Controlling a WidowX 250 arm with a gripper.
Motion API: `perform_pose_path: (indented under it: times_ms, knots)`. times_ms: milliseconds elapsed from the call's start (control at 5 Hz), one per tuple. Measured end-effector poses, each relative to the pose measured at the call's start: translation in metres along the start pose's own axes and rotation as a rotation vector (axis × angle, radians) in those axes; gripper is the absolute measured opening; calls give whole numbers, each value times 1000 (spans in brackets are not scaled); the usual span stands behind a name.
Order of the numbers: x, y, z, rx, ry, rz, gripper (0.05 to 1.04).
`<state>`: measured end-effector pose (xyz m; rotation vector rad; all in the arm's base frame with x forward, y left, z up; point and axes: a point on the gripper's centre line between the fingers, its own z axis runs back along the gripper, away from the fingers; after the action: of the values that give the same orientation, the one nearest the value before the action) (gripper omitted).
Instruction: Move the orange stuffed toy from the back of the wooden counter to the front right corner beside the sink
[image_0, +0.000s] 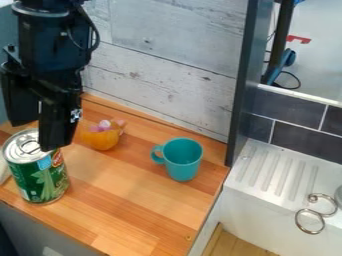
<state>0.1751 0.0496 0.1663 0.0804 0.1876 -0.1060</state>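
The black gripper (33, 132) hangs at the upper left, pointing down over the worktop with its two fingers apart and nothing seen between them. Closest to it is a green can (41, 177) with a silver pull-tab top, standing upright; one fingertip overlaps the back of its lid in the view, and I cannot tell whether they touch. Right of the gripper sits a small rounded orange object (100, 139) with pink and whitish bits at its top. A teal mug (182, 160) stands upright farther right, its handle facing left.
The wooden worktop (127, 200) runs along a whitewashed plank wall (160, 95) behind. A dark upright post (239, 90) rises at its right end. Beyond that are a white ribbed drainboard (277, 172) with metal rings (310, 220), and dark tiles (294, 112).
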Motion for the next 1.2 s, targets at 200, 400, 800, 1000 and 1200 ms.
perform_pose_path:
  times_ms: [200,400,800,1000,1200]
  knots:
    - [0,0,-4,-5,16,-1,1001]
    - [22,13,0,-6,-35,36,1001]
    - [82,42,7,29,-53,183,1001]
    - [112,57,-2,36,-79,256,1001]
    - [129,73,-18,37,-106,314,1001]
